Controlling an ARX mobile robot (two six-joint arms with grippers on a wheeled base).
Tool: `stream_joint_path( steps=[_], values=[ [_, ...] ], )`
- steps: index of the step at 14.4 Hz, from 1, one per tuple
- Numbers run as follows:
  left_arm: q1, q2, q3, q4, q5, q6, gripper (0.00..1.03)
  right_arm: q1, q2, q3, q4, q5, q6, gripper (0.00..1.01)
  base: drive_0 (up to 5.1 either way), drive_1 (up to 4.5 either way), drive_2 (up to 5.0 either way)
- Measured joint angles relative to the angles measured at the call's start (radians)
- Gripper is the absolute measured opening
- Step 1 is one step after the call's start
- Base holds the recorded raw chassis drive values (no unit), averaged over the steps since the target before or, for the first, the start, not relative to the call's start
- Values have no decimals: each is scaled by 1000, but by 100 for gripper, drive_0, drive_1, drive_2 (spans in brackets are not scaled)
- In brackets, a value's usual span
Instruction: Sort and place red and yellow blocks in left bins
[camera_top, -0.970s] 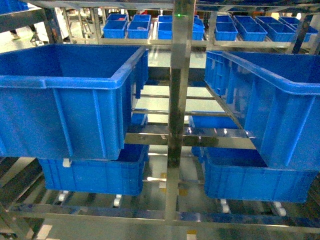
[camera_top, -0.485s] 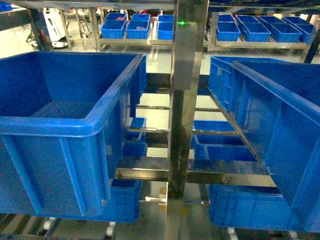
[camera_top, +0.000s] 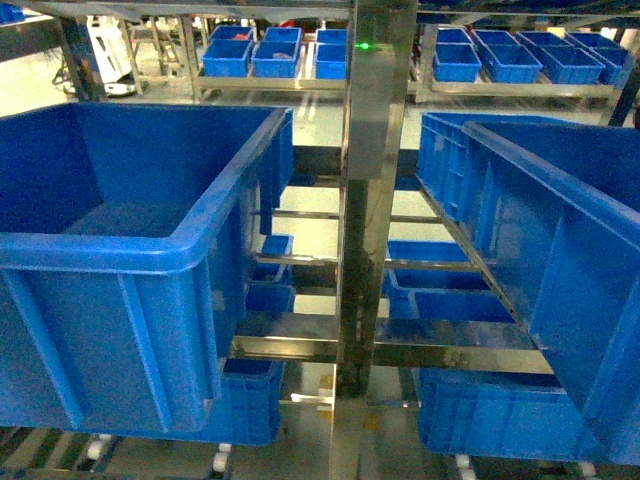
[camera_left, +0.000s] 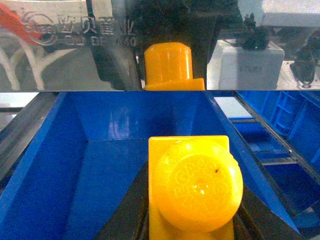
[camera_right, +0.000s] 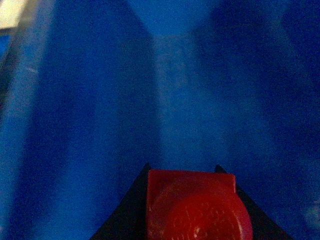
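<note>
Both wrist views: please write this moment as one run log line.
left gripper: holds yellow plastic brick over blue crate | right gripper: holds red plastic cube

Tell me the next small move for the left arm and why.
Probably lower the left tool a little into the blue bin and then let go: it holds the yellow block, and bare bin floor lies just beyond it.

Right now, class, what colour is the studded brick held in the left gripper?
Orange-yellow: the brick shows best in the left wrist view, above a blue bin.
</note>
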Motion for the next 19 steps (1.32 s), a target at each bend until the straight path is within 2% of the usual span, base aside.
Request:
stream_joint_path(
  steps=[2,3,5,7,10,14,15,17,19],
  values=[
    [0,0,0,0,0,0,27,-26,116,34,31,105,-67,27,0,0,0],
    [0,0,0,0,0,0,27,-27,172,76,35,132,-79,27,0,0,0],
    [0,0,0,0,0,0,27,-23,312,199,42,167,-80,27,0,0,0],
    [0,0,0,0,0,0,27,-15,366,243,36,166,-70,27,0,0,0],
    [0,0,0,0,0,0,27,-12,291,197,67,127,-42,55,0,0,0],
    [0,0,0,0,0,0,27,-31,-50,-32,70,29,-20,95,0,0,0],
    [0,0,0,0,0,0,27,-31,-134,-104,56,3,-10,100,0,0,0],
    [0,0,0,0,0,0,27,-8,-290,-229,16,-42,10,98,0,0,0],
    [0,0,0,0,0,0,27,23,-392,-243,17,-46,13,98,0,0,0]
  ],
)
